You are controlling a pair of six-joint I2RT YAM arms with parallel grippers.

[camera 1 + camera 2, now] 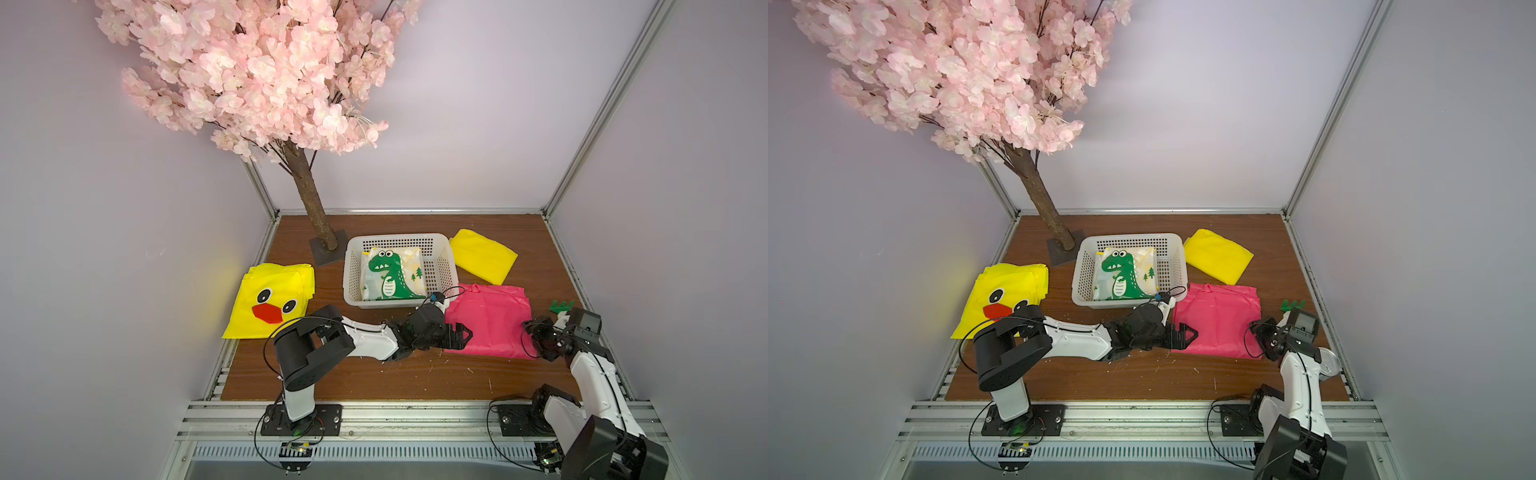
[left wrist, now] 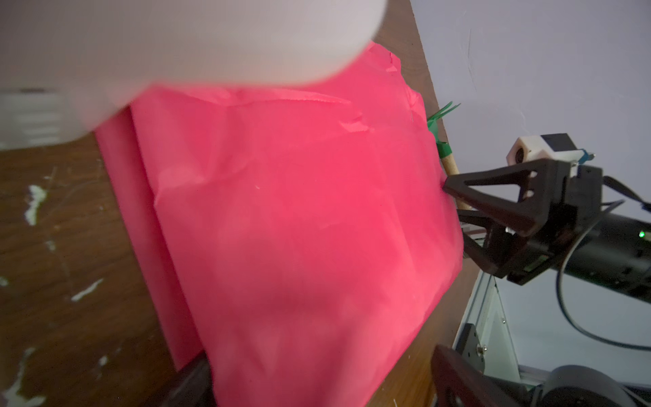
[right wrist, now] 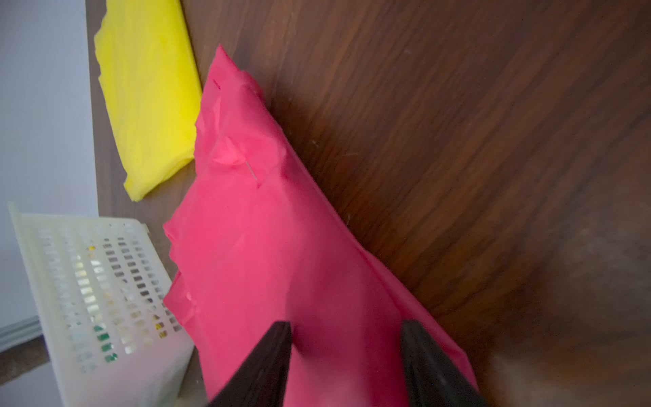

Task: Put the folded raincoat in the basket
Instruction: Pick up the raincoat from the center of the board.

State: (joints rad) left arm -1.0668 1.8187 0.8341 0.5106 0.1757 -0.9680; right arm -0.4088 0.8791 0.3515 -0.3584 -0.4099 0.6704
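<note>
- The folded pink plastic raincoat (image 1: 486, 324) lay flat on the brown wooden table (image 1: 374, 374), just beside the white perforated plastic basket (image 1: 399, 237) and outside it.
- The left gripper (image 1: 464, 332) straddled one edge of the raincoat, jaws spread wide.
- The right gripper (image 1: 528, 332) bracketed the opposite edge, jaws partly parted; whether they pinched it could not be told.

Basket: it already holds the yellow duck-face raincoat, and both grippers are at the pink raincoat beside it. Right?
No. The basket holds the dinosaur raincoat, seen in both top views; the duck-face raincoat lies on the table outside it. The left gripper and right gripper are indeed at the pink raincoat beside it.
</note>
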